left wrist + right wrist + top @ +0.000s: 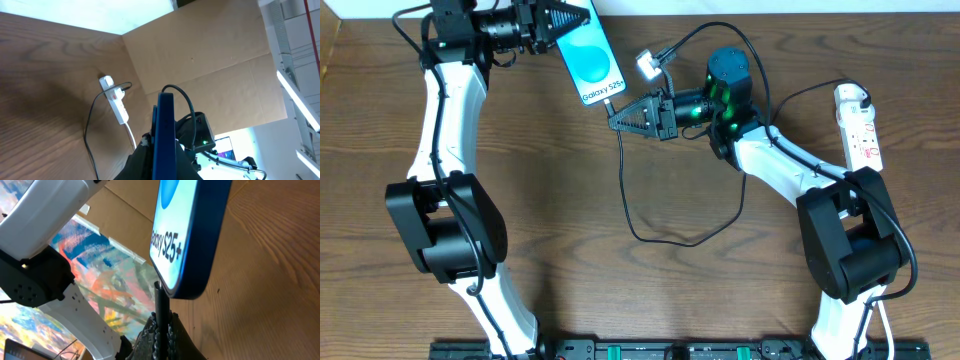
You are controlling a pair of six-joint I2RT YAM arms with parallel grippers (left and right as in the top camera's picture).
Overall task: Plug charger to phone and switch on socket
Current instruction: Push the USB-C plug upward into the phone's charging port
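Table [550, 200]: 1 phone [590, 52], 1 charger [623, 180], 1 socket [860, 125].

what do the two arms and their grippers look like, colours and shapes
The left arm and right arm both have white tube-like links joined by bulky, rounded black joint housings. Thin black cables run along them. The left gripper and right gripper are black, with ribbed fingers tapering to a point. Green lights glow near the right wrist.
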